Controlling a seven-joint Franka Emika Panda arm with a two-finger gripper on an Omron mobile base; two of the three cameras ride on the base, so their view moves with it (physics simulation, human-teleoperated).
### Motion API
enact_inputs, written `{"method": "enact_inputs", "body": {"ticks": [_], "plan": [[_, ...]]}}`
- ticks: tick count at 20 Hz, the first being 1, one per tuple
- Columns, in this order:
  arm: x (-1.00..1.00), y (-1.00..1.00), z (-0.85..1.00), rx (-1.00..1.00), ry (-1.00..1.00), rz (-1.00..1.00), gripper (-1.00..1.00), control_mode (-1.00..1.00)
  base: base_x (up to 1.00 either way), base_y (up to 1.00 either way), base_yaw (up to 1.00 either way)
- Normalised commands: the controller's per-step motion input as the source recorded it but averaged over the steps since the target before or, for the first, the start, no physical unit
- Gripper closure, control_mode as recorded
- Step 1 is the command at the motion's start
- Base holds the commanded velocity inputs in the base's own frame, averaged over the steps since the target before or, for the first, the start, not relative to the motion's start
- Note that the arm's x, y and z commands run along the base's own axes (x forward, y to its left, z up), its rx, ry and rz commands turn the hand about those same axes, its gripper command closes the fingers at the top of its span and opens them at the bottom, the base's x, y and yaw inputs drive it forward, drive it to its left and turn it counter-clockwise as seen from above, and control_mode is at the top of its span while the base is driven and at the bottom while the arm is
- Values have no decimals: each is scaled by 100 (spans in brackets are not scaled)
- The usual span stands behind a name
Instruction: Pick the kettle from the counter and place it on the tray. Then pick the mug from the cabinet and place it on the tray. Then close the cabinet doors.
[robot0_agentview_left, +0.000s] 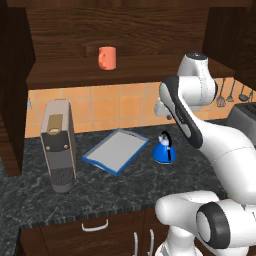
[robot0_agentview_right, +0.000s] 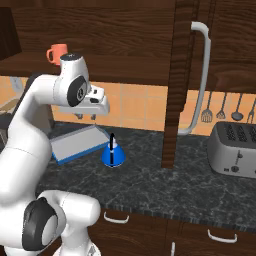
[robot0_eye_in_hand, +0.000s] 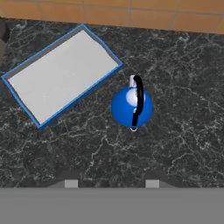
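Gripper (robot0_agentview_right: 86, 116) first: my tool hangs high over the counter (robot0_eye_in_hand: 183, 131) with nothing in it, jaws partly apart. What could go wrong? If I drop down crooked, a finger could bump the thin black handle and tip the kettle (robot0_eye_in_hand: 131, 106) over. In the hand view the kettle sits up at 12 o'clock, well apart from my fingertips. Farther off at 10 o'clock lies the tray (robot0_eye_in_hand: 61, 74), bare. Way back, the mug (robot0_agentview_left: 107, 58) waits in the cabinet (robot0_agentview_left: 70, 30).

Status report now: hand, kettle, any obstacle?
Hand open, empty, above counter. Kettle upright beside tray, not on it. Nothing between them.
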Motion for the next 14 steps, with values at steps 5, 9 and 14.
{"method": "enact_inputs", "body": {"ticks": [5,9,14], "plan": [[-5,-38,-53,0,0,0,-100,-100,0,0,0],[-2,-83,-90,6,0,-2,-100,-100,0,0,0],[33,-12,-18,0,13,0,-100,-100,0,0,0]]}}
